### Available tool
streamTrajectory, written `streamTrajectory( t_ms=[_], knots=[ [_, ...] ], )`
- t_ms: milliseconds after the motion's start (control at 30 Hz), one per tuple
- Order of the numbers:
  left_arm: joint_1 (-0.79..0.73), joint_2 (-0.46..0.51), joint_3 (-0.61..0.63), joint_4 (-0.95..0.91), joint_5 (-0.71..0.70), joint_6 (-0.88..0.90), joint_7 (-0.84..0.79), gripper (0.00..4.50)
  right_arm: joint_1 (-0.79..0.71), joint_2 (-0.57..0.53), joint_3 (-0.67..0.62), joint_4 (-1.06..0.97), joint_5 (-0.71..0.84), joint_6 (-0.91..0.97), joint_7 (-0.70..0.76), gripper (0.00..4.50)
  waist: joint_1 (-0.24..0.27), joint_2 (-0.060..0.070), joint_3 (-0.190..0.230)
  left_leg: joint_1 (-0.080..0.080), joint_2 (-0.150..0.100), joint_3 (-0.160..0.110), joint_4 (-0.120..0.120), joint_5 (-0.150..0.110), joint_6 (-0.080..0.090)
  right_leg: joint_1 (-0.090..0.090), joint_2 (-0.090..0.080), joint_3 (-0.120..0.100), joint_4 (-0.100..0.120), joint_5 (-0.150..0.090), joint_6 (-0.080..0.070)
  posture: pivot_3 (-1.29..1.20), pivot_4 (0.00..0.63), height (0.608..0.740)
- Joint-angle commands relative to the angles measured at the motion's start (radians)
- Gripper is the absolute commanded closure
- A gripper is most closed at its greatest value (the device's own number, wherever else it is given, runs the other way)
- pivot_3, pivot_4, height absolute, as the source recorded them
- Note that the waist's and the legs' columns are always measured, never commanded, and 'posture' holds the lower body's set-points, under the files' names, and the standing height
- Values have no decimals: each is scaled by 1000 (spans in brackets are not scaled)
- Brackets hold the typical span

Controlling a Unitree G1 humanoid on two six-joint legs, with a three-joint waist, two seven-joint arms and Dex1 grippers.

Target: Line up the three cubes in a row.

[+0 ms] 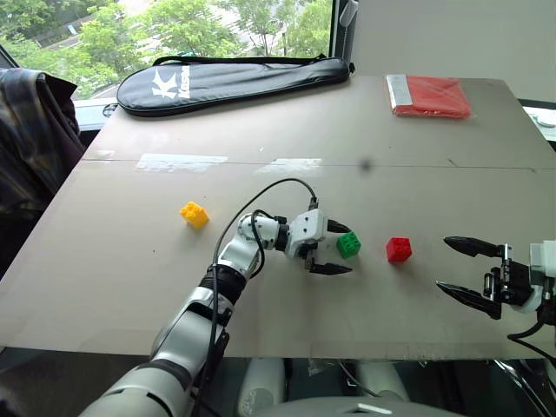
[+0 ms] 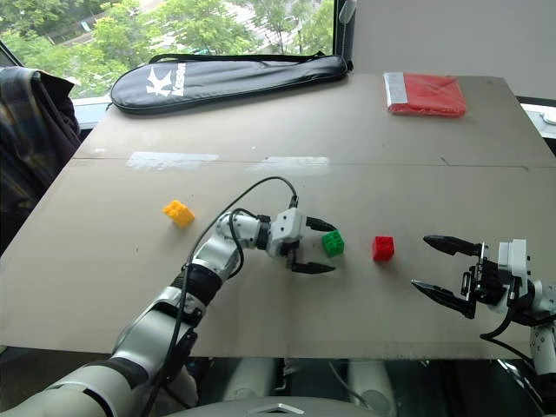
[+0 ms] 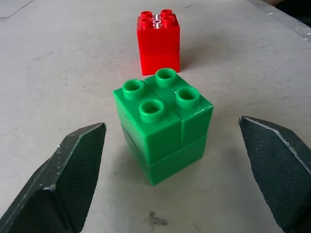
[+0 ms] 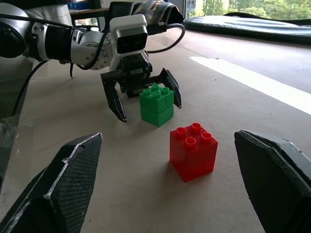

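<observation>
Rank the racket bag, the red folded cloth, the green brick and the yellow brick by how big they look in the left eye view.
1. racket bag, by far the largest.
2. red folded cloth.
3. green brick and yellow brick: they look about alike, so no ranking between them.
The bag and cloth lie farther off yet look bigger.

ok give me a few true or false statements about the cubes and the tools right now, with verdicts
1. The left tool is clamped on the green cube. False: its fingers stand open on either side, not touching it.
2. The green cube stands on the table beside the red cube. True.
3. The yellow cube sits between green and red. False: it lies apart, on the left arm's side.
4. The right tool is open and holds nothing. True.
5. The red cube is stacked on the green one. False: both rest on the table.
</observation>
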Motion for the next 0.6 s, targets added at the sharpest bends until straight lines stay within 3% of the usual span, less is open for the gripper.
streamTrajectory(
  t_ms=[33,400,600],
  knots=[
    [-6,0,24,-32,28,29,76,33,-3,0,-25,-26,8,-10,-8,0,0,0,0,0,0,0,0,0,0,0,0,0,0,0,0,0,150,708],
    [258,18,34,-619,-43,537,268,33,12,8,-24,-48,7,-13,-30,0,-1,1,0,0,1,-1,-1,0,0,0,0,0,0,0,0,0,150,708],
    [294,-18,-1,-679,46,606,438,33,0,7,-25,-46,3,-15,-36,0,0,1,0,1,0,-1,1,0,0,1,0,0,1,0,0,0,150,708]
  ],
)
